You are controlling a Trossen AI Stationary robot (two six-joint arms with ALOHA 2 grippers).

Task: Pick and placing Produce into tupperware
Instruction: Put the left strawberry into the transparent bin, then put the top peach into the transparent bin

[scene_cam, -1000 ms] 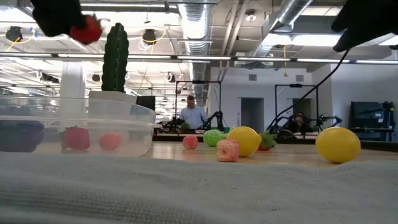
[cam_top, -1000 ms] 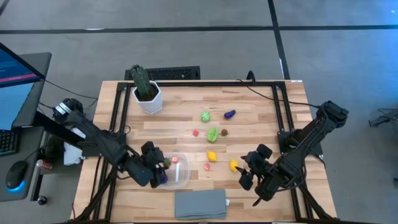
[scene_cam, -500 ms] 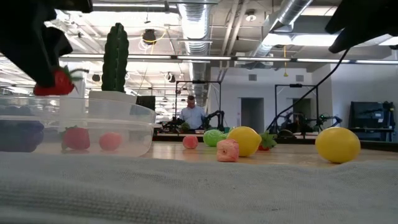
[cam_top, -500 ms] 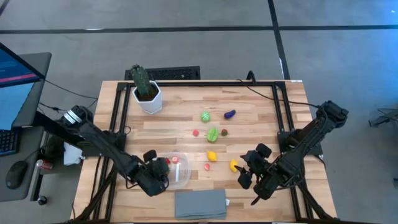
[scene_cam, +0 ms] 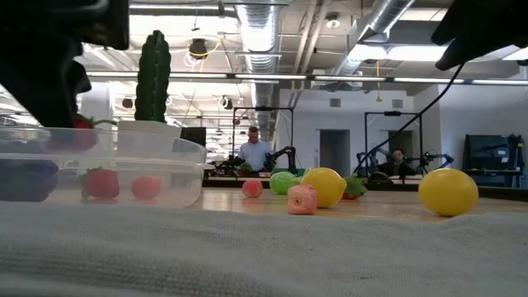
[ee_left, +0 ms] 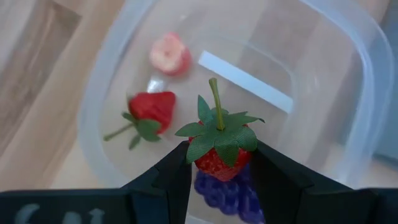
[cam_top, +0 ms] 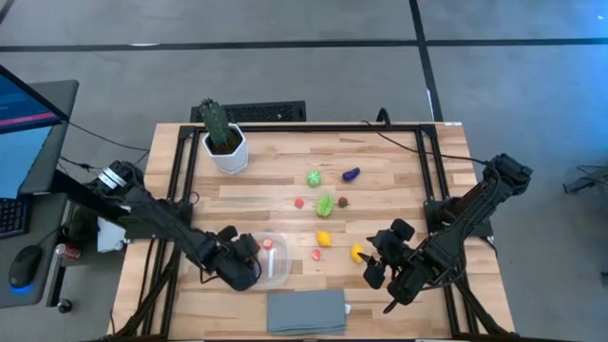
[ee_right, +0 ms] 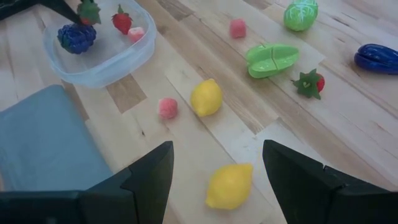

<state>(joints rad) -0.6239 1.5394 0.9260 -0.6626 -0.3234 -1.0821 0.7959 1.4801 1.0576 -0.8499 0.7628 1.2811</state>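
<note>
Seen from above: wooden table (cam_top: pixel 285 180) with cactus in white pot (cam_top: pixel 221 136) at the far left corner and grey folded cloth (cam_top: pixel 306 311) at the near edge. Just beyond the cloth, clear tupperware (cam_top: pixel 276 270) on the near left part of the tabletop, already holding a purple grape bunch (ee_left: pixel 228 192), a stemmed strawberry (ee_left: pixel 149 111) and a pale pink piece (ee_left: pixel 170 54). Directly over the container's left side, left gripper (ee_left: pixel 217 163) clamped on a second strawberry (ee_left: pixel 219 147), green leaves up, berry pinched between the two dark fingers and hanging above the grapes, not touching the container floor. At the near right, right gripper (cam_top: pixel 373 270) hovering with fingers parted and nothing between them, a yellow lemon (ee_right: pixel 229 185) lying on the wood just beside its fingertips. Scattered across the middle of the table, well apart from the container: a second lemon (ee_right: pixel 206 97), a small pink ball (ee_right: pixel 168 107), a pink cube (ee_right: pixel 237 28), a split green vegetable (ee_right: pixel 272 58), a round green cabbage (ee_right: pixel 301 14), a dark purple eggplant (ee_right: pixel 377 58) and a small red-and-green piece (ee_right: pixel 310 83).
</note>
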